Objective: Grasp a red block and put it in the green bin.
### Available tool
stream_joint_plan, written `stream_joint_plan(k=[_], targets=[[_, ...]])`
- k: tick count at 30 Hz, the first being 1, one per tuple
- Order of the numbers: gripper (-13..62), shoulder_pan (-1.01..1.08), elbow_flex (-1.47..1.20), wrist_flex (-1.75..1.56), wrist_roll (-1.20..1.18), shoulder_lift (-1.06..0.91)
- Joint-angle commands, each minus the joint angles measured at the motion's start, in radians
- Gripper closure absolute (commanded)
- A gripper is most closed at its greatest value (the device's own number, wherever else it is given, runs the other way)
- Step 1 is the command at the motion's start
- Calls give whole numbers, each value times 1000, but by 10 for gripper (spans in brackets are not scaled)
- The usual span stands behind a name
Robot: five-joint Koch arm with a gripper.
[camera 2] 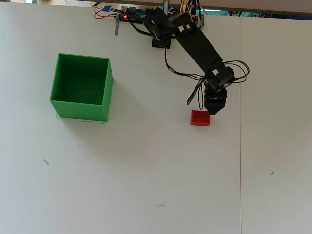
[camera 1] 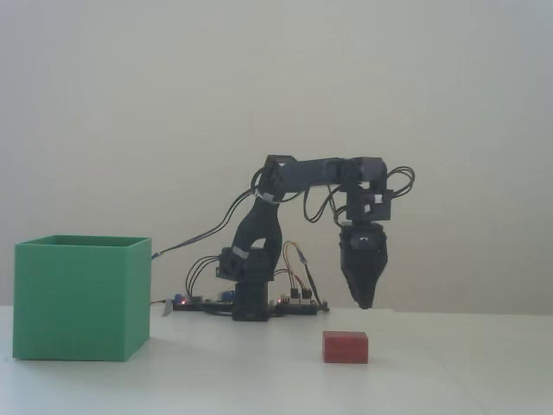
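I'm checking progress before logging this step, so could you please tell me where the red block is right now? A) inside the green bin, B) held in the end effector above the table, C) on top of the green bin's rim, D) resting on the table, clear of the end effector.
D: the red block sits on the white table, with the end effector above it and a gap between, far from the green bin.
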State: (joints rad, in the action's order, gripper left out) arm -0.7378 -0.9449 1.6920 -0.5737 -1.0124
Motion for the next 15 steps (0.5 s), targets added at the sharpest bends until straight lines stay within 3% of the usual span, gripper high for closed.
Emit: stream_joint_plan(k=[1,15], targets=[[138,-6,75,26,-3,12],[137,187,160,28,-3,87]])
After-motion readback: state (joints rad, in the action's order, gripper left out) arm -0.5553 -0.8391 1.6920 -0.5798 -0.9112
